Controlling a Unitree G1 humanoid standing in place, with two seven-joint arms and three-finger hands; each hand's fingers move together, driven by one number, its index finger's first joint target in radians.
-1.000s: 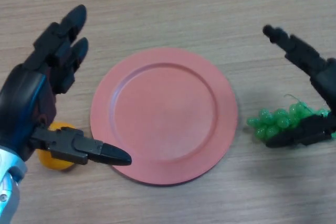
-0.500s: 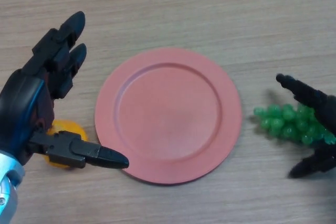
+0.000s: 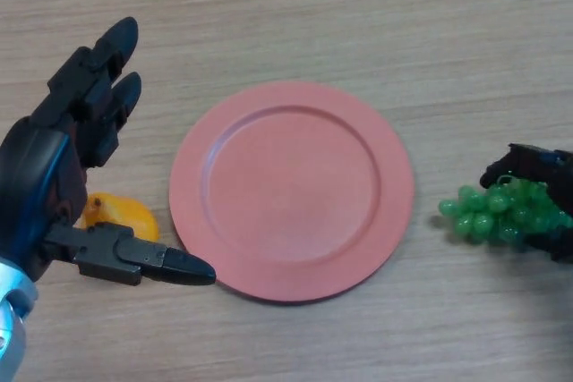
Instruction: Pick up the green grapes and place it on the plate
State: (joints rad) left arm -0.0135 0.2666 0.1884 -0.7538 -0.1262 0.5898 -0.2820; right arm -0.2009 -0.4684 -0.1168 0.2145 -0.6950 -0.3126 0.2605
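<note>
Curling around the green grapes (image 3: pixel 501 212), right hand (image 3: pixel 546 187) fingers (image 3: pixel 512 160), beside the plate (image 3: pixel 291 190).

Both the left hand (image 3: pixel 54 176) and right hand (image 3: pixel 537 167) are matte black, with thick, blocky fingers.

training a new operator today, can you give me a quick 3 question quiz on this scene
1. True or false: the green grapes already lie on the plate.
2. Which hand is curled round the grapes? A) left hand B) right hand
3. Fill in: the orange fruit lies to the plate's ____ side, partly hidden by the open left hand.

Key: 1 false, the grapes are on the table to the right of the plate. 2 B. 3 left.
</note>
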